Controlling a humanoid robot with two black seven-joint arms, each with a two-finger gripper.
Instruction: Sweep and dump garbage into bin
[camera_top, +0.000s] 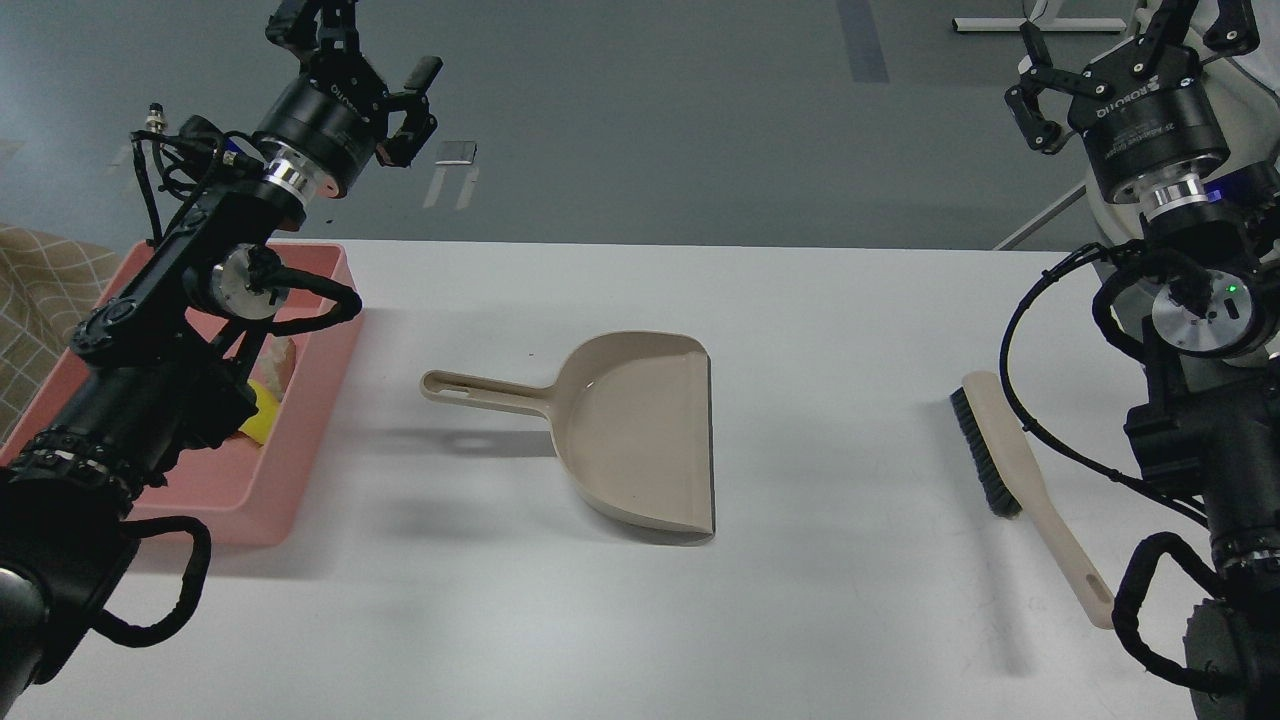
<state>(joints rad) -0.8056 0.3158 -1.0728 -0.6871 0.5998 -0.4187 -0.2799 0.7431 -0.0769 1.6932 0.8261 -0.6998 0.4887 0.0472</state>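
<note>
The salmon-pink bin (300, 440) sits at the table's left edge, largely covered by my left arm. Inside it the yellow spongy scrap (258, 420) and the pale wedge slice (280, 358) show beside the arm. My left gripper (362, 40) is open and empty, raised high above the bin's far end. My right gripper (1130, 45) is open and empty, raised at the upper right, above and behind the table. The beige dustpan (630, 430) lies empty mid-table. The beige black-bristled brush (1010, 470) lies at the right.
The white table (800, 600) carries the dustpan's long handle (480, 390) pointing left toward the bin. The brush's handle (1075, 565) points to the front right, near my right arm. Grey floor lies beyond the table's far edge.
</note>
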